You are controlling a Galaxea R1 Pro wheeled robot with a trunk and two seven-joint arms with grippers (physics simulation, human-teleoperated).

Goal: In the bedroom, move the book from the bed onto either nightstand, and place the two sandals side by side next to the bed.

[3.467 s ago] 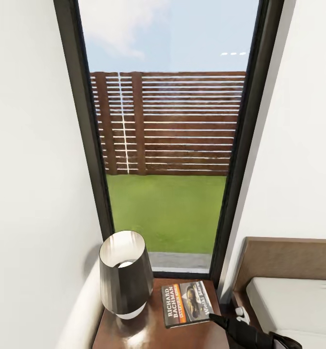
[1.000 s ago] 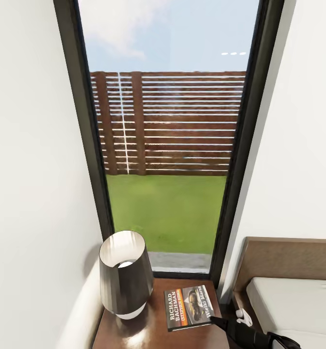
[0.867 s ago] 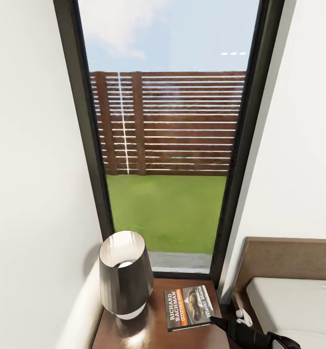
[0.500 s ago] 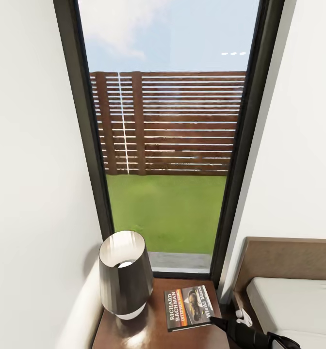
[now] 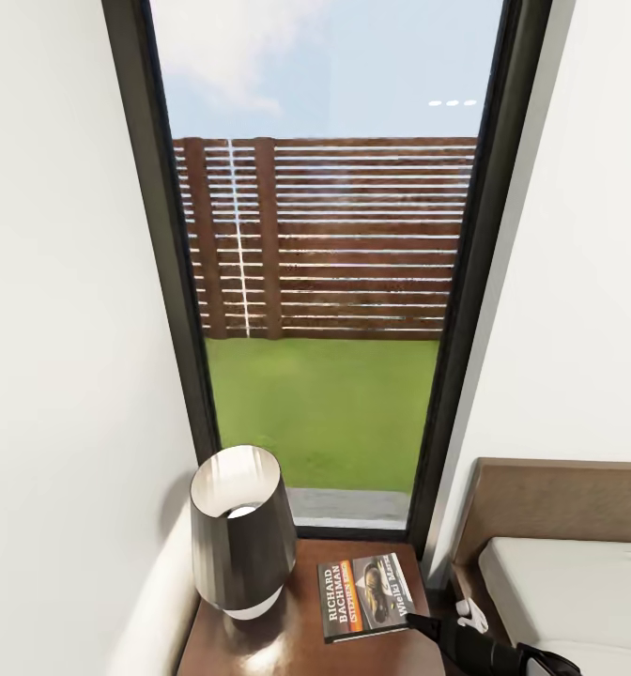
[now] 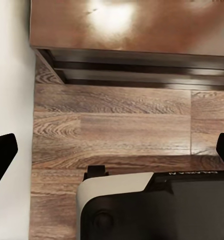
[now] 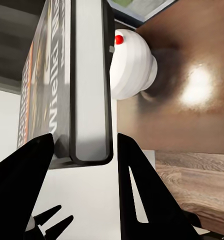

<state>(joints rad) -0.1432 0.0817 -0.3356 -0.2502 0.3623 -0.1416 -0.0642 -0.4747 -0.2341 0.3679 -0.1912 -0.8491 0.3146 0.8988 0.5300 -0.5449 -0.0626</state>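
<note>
The book (image 5: 365, 596) has slid slightly nearer; it is held above the nightstand (image 5: 297, 648); right tool (image 7: 84, 155) straddles it, fingers spread; left tool (image 6: 112, 150) open.

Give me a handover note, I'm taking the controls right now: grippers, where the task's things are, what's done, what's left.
Left gripper: open, empty, above the wood floor.
Right gripper: fingers straddle the book's near corner, holding it up.
Book: held above the nightstand, beside the lamp; the bed is to its right.
Done: book brought over nightstand, not yet set down.
Left: set the book down on the nightstand, make sure the right gripper lets go and back it off, then set both sandals side by side next to the bed.
</note>
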